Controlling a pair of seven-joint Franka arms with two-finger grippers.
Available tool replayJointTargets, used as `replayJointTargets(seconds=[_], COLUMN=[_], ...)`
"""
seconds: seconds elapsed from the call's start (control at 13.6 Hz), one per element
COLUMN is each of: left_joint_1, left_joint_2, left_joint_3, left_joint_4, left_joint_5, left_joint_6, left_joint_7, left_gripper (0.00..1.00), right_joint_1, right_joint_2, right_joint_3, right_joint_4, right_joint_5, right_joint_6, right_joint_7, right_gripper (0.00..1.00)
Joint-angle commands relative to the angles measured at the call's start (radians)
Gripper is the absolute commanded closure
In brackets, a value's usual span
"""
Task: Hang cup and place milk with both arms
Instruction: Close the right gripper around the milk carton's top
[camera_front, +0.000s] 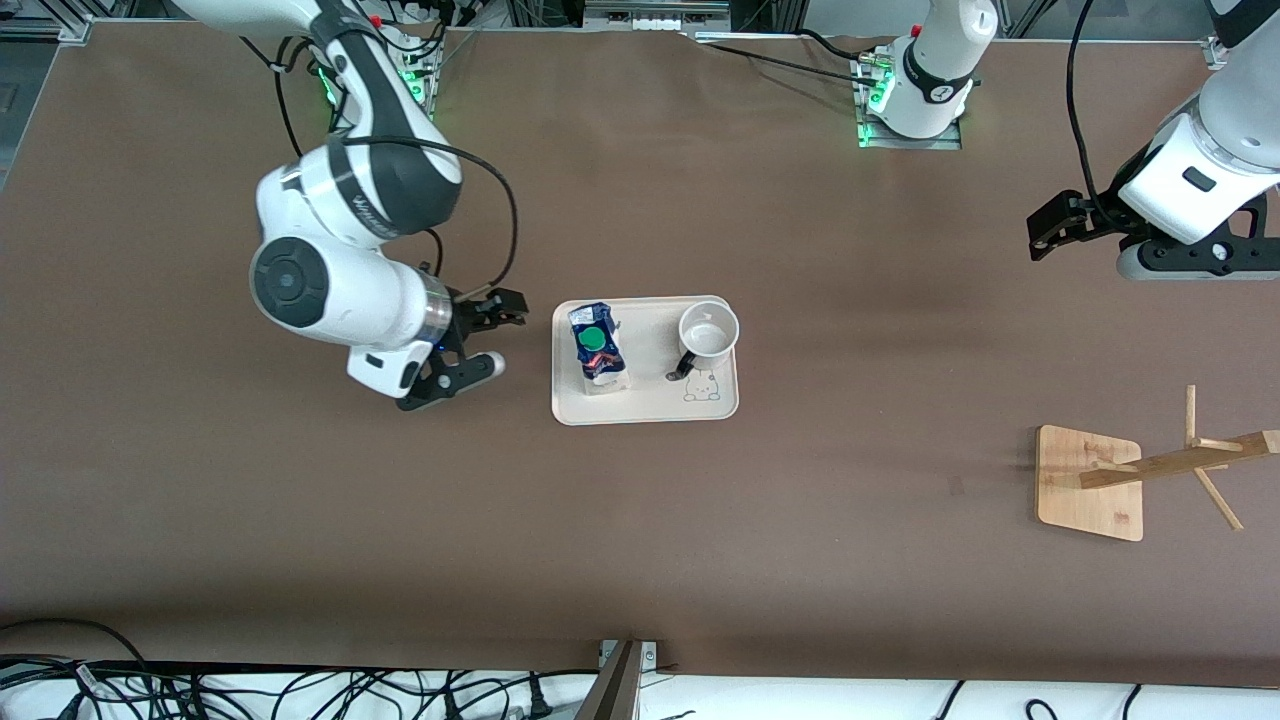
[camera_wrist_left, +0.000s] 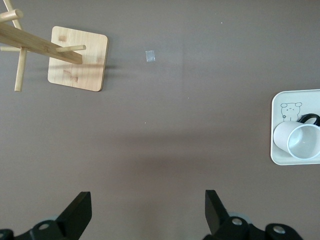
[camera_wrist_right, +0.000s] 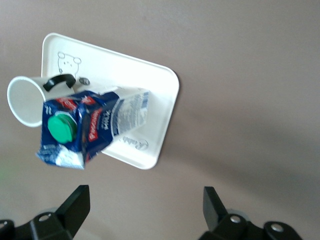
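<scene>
The milk stands on a cream tray at mid table, green cap up. The cup stands upright on the same tray, toward the left arm's end, its black handle turned diagonally toward the front camera and the milk's side. My right gripper is open and empty, high above the table beside the tray on the milk's side. Its wrist view shows the milk, the cup and the tray ahead of the open gripper. My left gripper is open and empty over bare table, apart from the tray; it also shows in its wrist view.
A wooden cup rack with a square base and a pegged post stands near the left arm's end, nearer the front camera than the tray. It shows in the left wrist view, with the cup and tray at the edge.
</scene>
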Motion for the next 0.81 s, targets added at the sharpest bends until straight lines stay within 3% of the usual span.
replayJointTargets(seconds=[0.0,0.73], left_joint_1=[-0.004,-0.004], left_joint_2=[-0.001,-0.001], left_joint_3=[0.003,0.003], left_joint_4=[0.009,0.009], left_joint_5=[0.009,0.009], left_joint_6=[-0.016,-0.016], left_joint_7=[0.016,0.016], left_gripper=[0.00,0.00], right_joint_1=[0.065,0.137], right_joint_2=[0.038,0.068], right_joint_3=[-0.011,-0.011], right_joint_4=[0.019,0.019], right_joint_5=[0.014,0.032], right_joint_6=[0.065,0.174], right_joint_7=[0.109,0.327], right_gripper=[0.00,0.00])
